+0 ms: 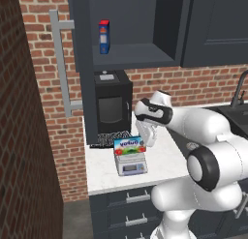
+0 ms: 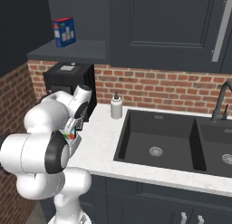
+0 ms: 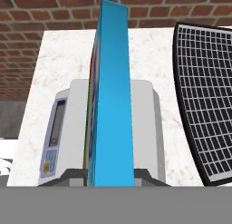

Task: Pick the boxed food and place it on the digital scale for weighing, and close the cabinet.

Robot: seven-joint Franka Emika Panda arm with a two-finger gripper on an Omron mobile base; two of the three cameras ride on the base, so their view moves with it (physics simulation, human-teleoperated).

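**Box standing on scale, gripper at release**

Left of the gripper (image 1: 147, 138), well above it, the cabinet (image 1: 126, 25) hangs open, its door (image 1: 83, 64) swung out with the long grey bar handle (image 1: 61, 64) facing the wall; a red-and-blue box (image 1: 103, 37) stands on the shelf. Just behind the gripper sits the black coffee machine (image 1: 112, 106).

Directly under the gripper, the boxed food (image 3: 111, 96) stands on edge on the digital scale (image 3: 68, 128), display panel (image 3: 53, 128) off to one side in the hand view. The gripper sits at the box's top edge, fingers close on either side of it; whether they clamp the box or have just let go I cannot tell, fingertips mostly hidden.

To do it well: part the fingers fully before any lift, then pull straight away from the box so it isn't dragged or tipped off the platform. It stands narrow and tall, so it probably topples easily. Avoid the drip grille (image 3: 208, 100) alongside.

Right of the gripper: soap bottle (image 2: 116, 106), then sink (image 2: 158, 141). Cabinet not yet closed.
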